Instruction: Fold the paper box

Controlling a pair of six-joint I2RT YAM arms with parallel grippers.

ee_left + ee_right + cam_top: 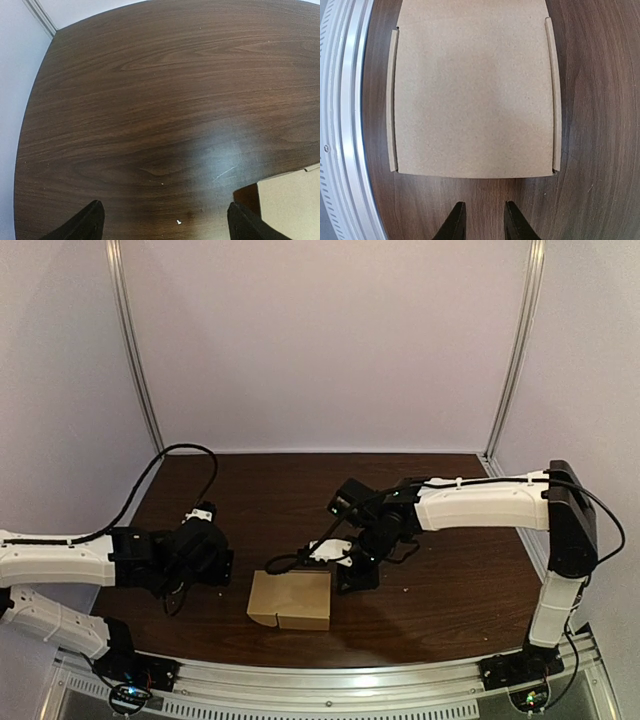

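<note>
At 12 o'clock of our right gripper (483,205), jaws narrowly apart and empty, lies the box (472,90); we should meet its edge squarely. Left gripper (165,205) is spread, empty.

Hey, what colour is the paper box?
The paper box is plain light brown, clearest in the right wrist view.

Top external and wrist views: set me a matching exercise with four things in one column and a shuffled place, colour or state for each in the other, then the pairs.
1. paper box
2. left gripper
3. right gripper
4. table

A. fingers narrowly apart, just short of the cardboard's edge
B. dark brown wood grain
C. fingers wide apart over bare wood
D. tan, lying between the two grippers

Pairs: 1-D, 2-C, 3-A, 4-B
</note>
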